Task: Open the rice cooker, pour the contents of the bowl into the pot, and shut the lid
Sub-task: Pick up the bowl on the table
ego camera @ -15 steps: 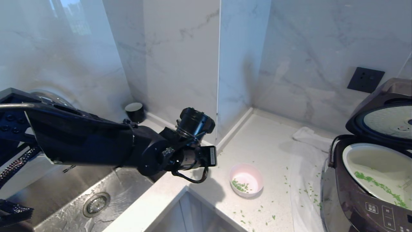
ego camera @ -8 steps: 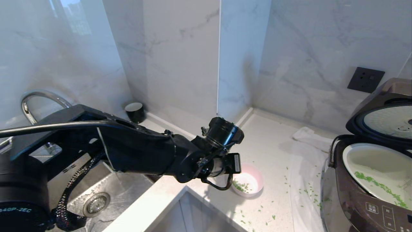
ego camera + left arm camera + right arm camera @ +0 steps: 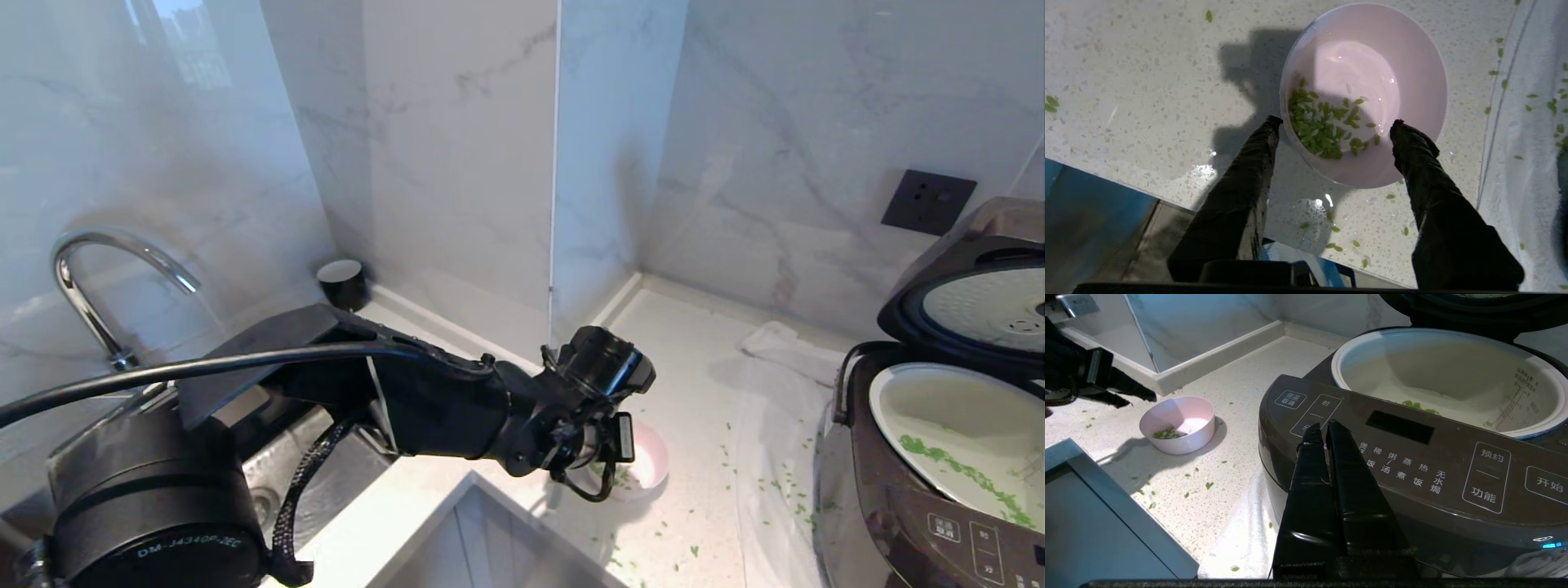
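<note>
The black left gripper (image 3: 1335, 122) is reaching in from the left of the head view and arriving at the small round pale pink bowl (image 3: 645, 461) at lower centre; a second ago it was hanging well short of the bowl, out over the countertop beside the steel sink (image 3: 326, 482), and half a second ago it was only just meeting the rim. Its jaws, pressed together during the approach, are now standing partly apart, one fingertip (image 3: 1271, 122) outside the bowl's near wall and the other over the rim on the far side of the small heap of bright green chopped bits (image 3: 1323, 126) inside. Nothing is being held yet.

That is reading as the start of a second pick-up: the large dark brown-grey rice cooker (image 3: 898, 506) at the right edge is already standing with its dark hinged lid (image 3: 971, 302) raised, and the pale whitish-grey inner pot (image 3: 1453, 375) is already holding a streak of green, while more bits are lying scattered on the speckled white countertop (image 3: 694, 351) and the white cloth (image 3: 775, 425) beside the cooker. The leftovers in the bowl are probably what is calling the arm back, so pouring looks unfinished and closing the lid is waiting.

The right gripper (image 3: 1327, 426) is sitting with its fingers pressed together in front of the cooker's control panel (image 3: 1412, 457), idle.
</note>
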{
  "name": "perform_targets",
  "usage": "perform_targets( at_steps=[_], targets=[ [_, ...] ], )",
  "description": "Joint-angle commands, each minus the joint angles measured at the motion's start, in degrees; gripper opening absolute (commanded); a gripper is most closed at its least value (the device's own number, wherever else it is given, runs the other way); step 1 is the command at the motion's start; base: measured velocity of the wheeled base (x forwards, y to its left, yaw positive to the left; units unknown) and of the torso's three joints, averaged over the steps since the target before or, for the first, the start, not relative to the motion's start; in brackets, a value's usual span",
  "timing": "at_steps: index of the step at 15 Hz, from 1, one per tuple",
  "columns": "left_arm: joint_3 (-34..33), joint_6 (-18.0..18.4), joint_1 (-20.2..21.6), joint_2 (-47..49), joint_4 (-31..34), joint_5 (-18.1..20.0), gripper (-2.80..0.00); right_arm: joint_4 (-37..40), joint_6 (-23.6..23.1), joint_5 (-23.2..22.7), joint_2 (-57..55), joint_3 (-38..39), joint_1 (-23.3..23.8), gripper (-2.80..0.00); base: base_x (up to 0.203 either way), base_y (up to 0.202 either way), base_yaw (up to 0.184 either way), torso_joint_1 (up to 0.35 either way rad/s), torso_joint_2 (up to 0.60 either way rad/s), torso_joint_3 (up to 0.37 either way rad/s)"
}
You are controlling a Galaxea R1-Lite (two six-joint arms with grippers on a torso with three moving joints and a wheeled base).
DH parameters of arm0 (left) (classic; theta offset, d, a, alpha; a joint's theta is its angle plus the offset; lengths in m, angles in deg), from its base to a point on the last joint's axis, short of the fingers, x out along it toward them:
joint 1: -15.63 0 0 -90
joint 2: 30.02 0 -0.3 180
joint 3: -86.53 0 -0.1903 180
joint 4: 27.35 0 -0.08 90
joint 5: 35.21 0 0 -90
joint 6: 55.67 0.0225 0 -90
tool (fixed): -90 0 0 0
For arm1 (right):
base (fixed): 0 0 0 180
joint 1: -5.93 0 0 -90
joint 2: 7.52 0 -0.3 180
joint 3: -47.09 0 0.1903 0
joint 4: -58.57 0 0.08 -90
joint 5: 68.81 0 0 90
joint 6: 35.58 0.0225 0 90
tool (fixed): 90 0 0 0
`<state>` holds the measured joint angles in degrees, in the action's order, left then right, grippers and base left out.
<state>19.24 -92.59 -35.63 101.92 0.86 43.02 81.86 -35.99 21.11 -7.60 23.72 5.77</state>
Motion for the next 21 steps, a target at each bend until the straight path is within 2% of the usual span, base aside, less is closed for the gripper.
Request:
perform_targets(
  at_steps=[1,7,20,21],
  targets=[
    [1.62,-0.52,0.57,2.65,0.60,-0.27,0.00,-0.01,0.05,-0.01,-0.01,0.00,-0.02,-2.80,0.000,0.000,0.000,0.000,0.00,0.000],
    [2.92,-0.34,1.16,7.55,0.69,-2.95,0.00,-0.01,-0.04,-0.01,-0.01,0.00,-0.02,-2.80,0.000,0.000,0.000,0.000,0.00,0.000],
    [5.58,-0.08,0.99,12.12,0.95,-3.30,0.00,-0.01,-0.04,-0.01,-0.01,0.00,-0.02,-2.80,0.000,0.000,0.000,0.000,0.00,0.000],
    [5.49,-0.08,0.97,12.12,0.95,-3.35,-2.80,-0.01,-0.01,-0.01,-0.01,0.00,-0.02,-2.80,0.000,0.000,0.000,0.000,0.00,0.000]
  ],
)
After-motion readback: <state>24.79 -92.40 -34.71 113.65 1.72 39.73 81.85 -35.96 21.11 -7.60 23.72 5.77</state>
